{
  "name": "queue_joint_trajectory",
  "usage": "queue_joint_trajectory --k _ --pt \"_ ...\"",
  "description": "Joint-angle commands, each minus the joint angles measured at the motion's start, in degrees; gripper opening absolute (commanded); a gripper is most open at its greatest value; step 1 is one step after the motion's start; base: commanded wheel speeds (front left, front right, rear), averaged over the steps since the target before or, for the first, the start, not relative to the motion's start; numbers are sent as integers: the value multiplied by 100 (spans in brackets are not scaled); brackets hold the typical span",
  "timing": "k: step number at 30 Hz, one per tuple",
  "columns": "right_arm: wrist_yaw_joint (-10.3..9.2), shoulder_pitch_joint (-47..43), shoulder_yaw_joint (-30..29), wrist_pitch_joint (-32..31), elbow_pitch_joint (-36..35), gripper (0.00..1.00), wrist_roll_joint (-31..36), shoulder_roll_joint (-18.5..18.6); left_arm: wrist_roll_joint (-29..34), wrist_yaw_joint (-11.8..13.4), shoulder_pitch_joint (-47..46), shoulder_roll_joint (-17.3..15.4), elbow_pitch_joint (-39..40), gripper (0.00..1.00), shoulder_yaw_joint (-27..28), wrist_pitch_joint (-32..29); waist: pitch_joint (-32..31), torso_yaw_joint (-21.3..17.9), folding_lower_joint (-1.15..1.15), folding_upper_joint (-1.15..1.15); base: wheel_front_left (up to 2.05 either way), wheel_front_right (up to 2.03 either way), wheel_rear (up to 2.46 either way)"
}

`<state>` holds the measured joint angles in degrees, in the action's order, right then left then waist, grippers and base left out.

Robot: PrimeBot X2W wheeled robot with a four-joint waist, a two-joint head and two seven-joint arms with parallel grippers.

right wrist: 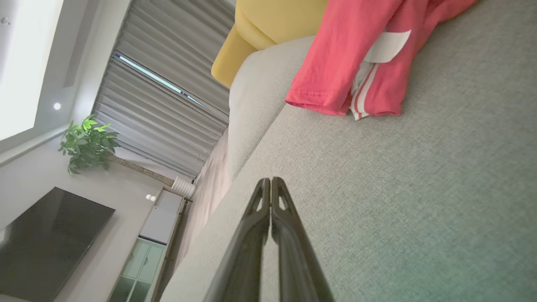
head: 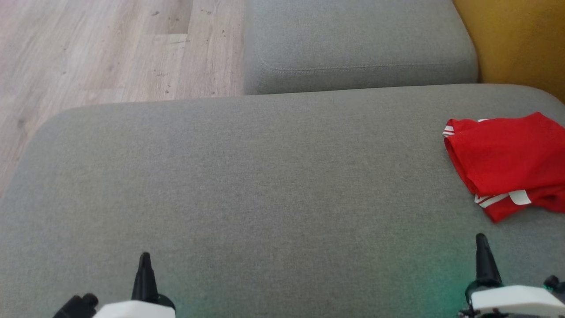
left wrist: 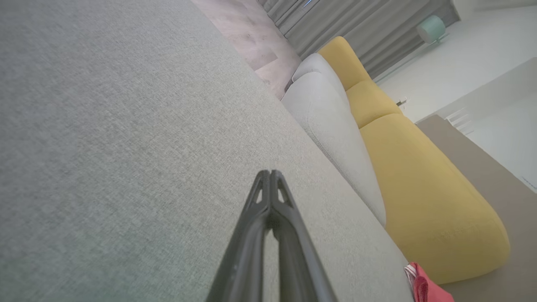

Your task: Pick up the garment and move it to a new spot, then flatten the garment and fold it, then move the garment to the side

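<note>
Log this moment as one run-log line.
red garment: folded, on grey cushion, right side | left gripper: jaws shut, empty | right gripper: jaws shut, empty, short of garment

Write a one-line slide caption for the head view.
Red garment lies far right on the grey cushion; left gripper and right gripper both shut.

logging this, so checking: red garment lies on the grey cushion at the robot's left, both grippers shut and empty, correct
Wrong side: the head view shows the red garment on the grey cushion at the robot's right. The left gripper and right gripper are shut and empty.
</note>
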<state>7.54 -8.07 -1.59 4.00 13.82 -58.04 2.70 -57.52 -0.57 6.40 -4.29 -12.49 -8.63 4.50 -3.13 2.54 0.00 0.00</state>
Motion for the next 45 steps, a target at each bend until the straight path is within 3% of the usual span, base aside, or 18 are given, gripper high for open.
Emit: queue_joint_trajectory --k 1,45 --pt "-3 388 31 -48 -155 0 -188 137 -178 -51 -372 -59 158 0 227 -42 10 -8 0 0 0 0 0" --pt "-5 1238 -257 -763 -17 0 -2999 146 -3090 -585 -1094 -42 -93 0 1092 -756 278 -213 0 0 0 0 0"
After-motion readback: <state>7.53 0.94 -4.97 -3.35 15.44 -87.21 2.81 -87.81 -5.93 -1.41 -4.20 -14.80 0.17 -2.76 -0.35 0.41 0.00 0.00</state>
